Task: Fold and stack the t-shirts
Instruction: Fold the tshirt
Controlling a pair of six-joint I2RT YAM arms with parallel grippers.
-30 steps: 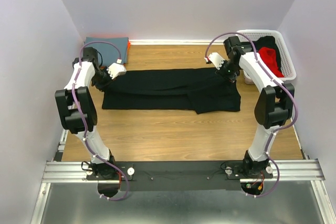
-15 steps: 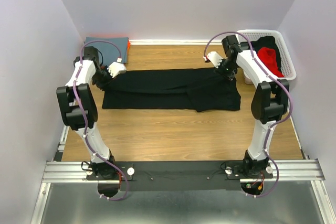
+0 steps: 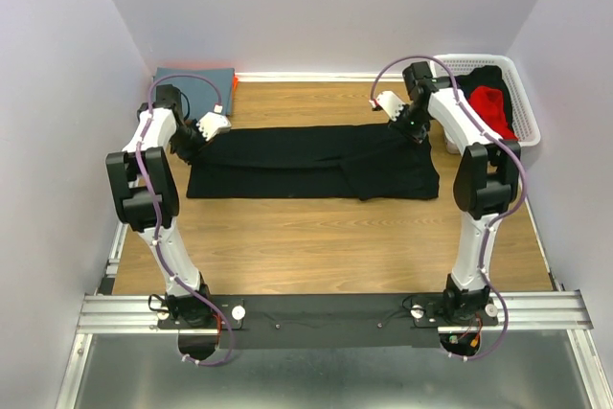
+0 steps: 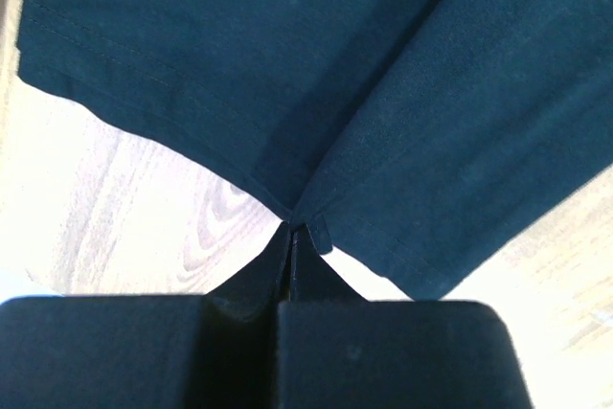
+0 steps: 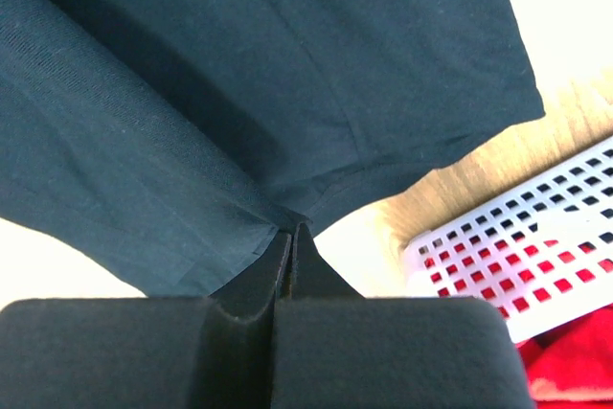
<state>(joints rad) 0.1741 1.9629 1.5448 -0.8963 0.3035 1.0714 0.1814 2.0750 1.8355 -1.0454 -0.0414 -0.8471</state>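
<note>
Right, closest to me in each wrist camera the fingers are pressed together on cloth. My left gripper (image 4: 292,241) pinches one end of the large black cotton t-shirt (image 3: 287,162), and my right gripper (image 5: 290,241) pinches the opposite end. The shirt lies as a long band on the wooden table (image 3: 316,246), running from one hand to the other and spreading away ahead of each pair of fingertips. I judge it mid-fold, narrowed lengthwise but not yet squared up. Beyond the left hand sits a folded slate-blue t-shirt (image 3: 192,83) with an orange one (image 3: 233,91) just showing beside it, so the stack has begun. Beyond the right hand, the white plastic mesh basket (image 5: 508,237) holds a bright red t-shirt (image 3: 490,107) and another black one (image 3: 484,76), both waiting.
</note>
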